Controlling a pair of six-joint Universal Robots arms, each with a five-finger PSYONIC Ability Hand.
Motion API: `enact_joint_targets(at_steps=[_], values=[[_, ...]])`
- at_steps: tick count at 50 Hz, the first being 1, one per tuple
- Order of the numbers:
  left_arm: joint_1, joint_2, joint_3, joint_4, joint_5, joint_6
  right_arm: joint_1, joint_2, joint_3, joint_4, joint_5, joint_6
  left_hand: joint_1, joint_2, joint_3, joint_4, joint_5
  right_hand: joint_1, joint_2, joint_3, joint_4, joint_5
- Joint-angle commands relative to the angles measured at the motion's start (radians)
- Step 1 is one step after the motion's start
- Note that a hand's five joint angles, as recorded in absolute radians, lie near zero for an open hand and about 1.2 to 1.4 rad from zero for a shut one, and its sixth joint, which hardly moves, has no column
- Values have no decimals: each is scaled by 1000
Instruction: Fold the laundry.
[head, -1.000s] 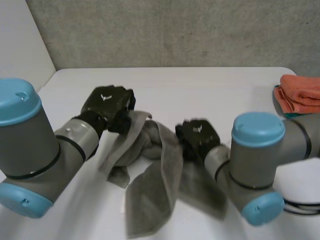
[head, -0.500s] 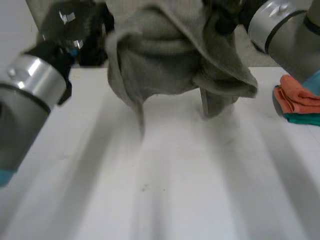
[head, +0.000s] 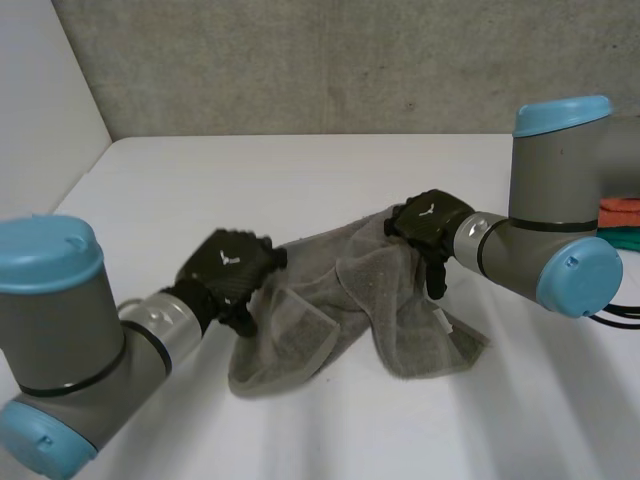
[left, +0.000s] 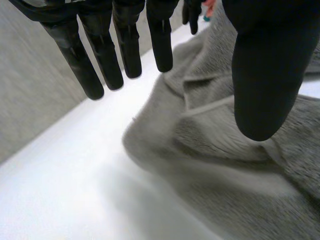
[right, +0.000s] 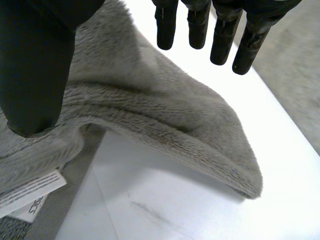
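A grey terry towel (head: 350, 300) lies crumpled on the white table (head: 250, 180), stretched between the two hands. It is a long heap of soft folds, with a flat flap at the end by the left hand and a ridged hump under the right hand.

The left hand (head: 228, 270) sits at the towel's near end. In its wrist view its fingers (left: 127, 45) are straight and spread well away from the thumb (left: 260, 75). The cloth lies below the thumb and a hemmed edge crosses it there, and nothing is pinched.

The right hand (head: 428, 225) hangs over the towel's far end. Its fingers (right: 197, 25) are straight and apart from the thumb (right: 35, 65), and they grasp nothing. Beneath its palm the pile is thick and fleecy, rolled into a rounded fold that tapers to a corner on the bare table. Below the thumb a white printed care label (right: 30, 192) pokes out of the hem.

Beyond the right arm, a folded orange cloth (head: 620, 208) lies on a teal cloth (head: 625, 240). A rough concrete wall (head: 300, 60) stands behind the table.
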Motion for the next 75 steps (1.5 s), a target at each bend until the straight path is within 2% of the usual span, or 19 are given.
enact_joint_targets(at_steps=[1,2,6,7,10,13,18,25,30,41,46,53,58,59,61,63,69,75], values=[[6,151,50,-17,-66,-36,-14,-150,119,-134,39,304,-78,-89,-96,-84,-82,-28,-45,-41,-58,-67],[6,166,51,-16,-74,-48,-20,-219,174,-171,37,377,-96,-106,-114,-102,-100,-28,-45,-41,-58,-67],[1,206,59,-19,-123,-149,-61,-343,321,-246,45,502,-99,-109,-117,-105,-103,-28,-45,-41,-58,-67],[-5,211,58,-24,-141,-206,-77,-371,361,-257,45,520,-96,-107,-114,-102,-100,-28,-45,-41,-58,-67],[-22,207,38,-33,-170,-322,-105,-428,475,-274,40,531,-87,-98,-105,-93,-91,-28,-45,-41,-58,-67],[-57,181,22,-57,-190,-387,-123,-468,586,-277,31,516,-84,-95,-102,-90,-88,-28,-45,-41,-58,-67],[-143,66,19,-68,-238,-406,-124,-482,737,-316,23,459,-84,-95,-102,-90,-88,26,9,13,-4,-13],[-261,-77,65,-63,-351,-400,-123,-480,926,-472,-15,381,-84,-95,-102,-90,-88,141,124,128,111,102],[-287,-186,124,-59,-373,-401,-121,-476,967,-535,-26,375,-90,-101,-108,-96,-94,153,135,140,122,114],[-286,-313,217,-30,-400,-384,-112,-402,975,-616,-17,373,-14,-25,-32,-20,-18,264,247,251,234,225],[-279,-330,231,-16,-400,-349,-109,-367,961,-641,-15,370,182,172,164,176,179,320,303,307,290,281],[-250,-330,222,21,-402,-325,-109,-336,932,-649,-15,352,611,601,593,605,607,423,405,410,392,384],[-233,-326,220,21,-402,-323,-111,-307,912,-649,-13,340,729,718,711,723,725,590,572,577,560,551],[-229,-324,217,21,-402,-323,-111,-302,909,-649,-13,336,729,718,711,723,725,689,672,676,659,650],[-217,-312,214,21,-402,-323,-111,-302,906,-649,-12,336,729,718,711,723,725,877,859,864,847,838],[-209,-289,213,19,-402,-323,-115,-310,901,-649,-12,336,729,718,711,723,725,1192,1175,1180,1162,1153],[-152,-131,176,18,-397,-323,-126,-351,872,-638,-21,343,729,718,711,723,725,1194,1176,1181,1164,1155],[-95,34,148,13,-383,-317,-128,-503,810,-575,-23,312,729,718,711,723,725,1194,1176,1181,1164,1155]])
